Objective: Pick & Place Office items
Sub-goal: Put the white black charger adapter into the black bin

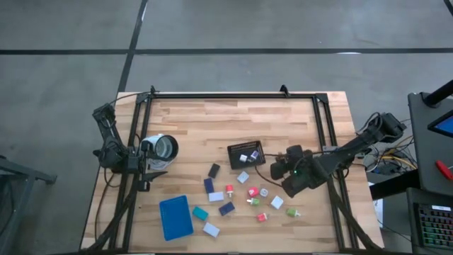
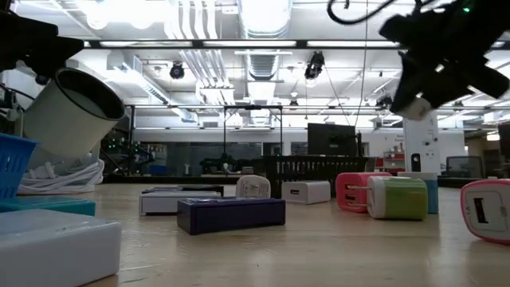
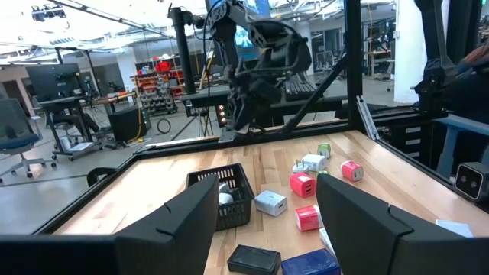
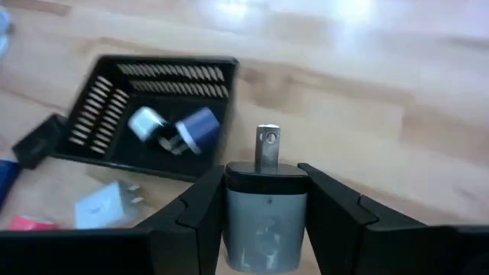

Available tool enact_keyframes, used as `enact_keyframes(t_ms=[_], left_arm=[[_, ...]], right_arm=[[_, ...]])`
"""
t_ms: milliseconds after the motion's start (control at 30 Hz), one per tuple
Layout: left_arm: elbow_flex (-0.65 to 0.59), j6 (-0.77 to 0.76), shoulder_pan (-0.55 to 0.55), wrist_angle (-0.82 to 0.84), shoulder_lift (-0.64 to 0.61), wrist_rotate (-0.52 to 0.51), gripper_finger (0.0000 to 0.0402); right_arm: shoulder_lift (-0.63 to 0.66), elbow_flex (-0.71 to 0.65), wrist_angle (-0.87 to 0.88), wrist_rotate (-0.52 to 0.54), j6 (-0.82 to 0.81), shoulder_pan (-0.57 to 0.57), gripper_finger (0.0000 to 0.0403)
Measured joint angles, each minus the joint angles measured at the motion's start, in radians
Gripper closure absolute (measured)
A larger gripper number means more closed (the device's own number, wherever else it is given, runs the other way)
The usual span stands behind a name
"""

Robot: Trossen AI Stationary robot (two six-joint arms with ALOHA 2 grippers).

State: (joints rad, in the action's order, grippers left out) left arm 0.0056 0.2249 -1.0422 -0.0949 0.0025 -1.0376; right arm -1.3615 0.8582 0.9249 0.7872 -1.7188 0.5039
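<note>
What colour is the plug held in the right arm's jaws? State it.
Grey with a black top; the plug shows best in the right wrist view.

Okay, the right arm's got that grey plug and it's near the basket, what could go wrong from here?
The right gripper pinches the grey charger by its sides, prongs forward, so it could twist or slip on the way. The black mesh basket is small and already holds two pieces, so a release off-centre might land outside. The pink charger and its neighbours lie just below the arm and could be knocked.
</note>
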Motion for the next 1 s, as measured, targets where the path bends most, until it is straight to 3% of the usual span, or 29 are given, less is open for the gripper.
enact_keyframes(t_ms=[233, 500, 700, 1000], left_arm=[[0.0, 0.0, 0.0, 0.0, 0.0, 0.0, 0.0177], [0.0, 0.0, 0.0, 0.0, 0.0, 0.0, 0.0177], [0.0, 0.0, 0.0, 0.0, 0.0, 0.0, 0.0177], [0.0, 0.0, 0.0, 0.0, 0.0, 0.0, 0.0177]], right_arm=[[0.018, 0.075, -0.047, 0.052, 0.254, -0.072, 0.0257], [0.024, 0.123, -0.236, -0.012, 0.657, -0.201, 0.0257], [0.024, 0.107, -0.442, -0.141, 0.909, -0.31, 0.0257], [-0.023, 0.064, -0.62, -0.362, 1.091, -0.471, 0.0257]])
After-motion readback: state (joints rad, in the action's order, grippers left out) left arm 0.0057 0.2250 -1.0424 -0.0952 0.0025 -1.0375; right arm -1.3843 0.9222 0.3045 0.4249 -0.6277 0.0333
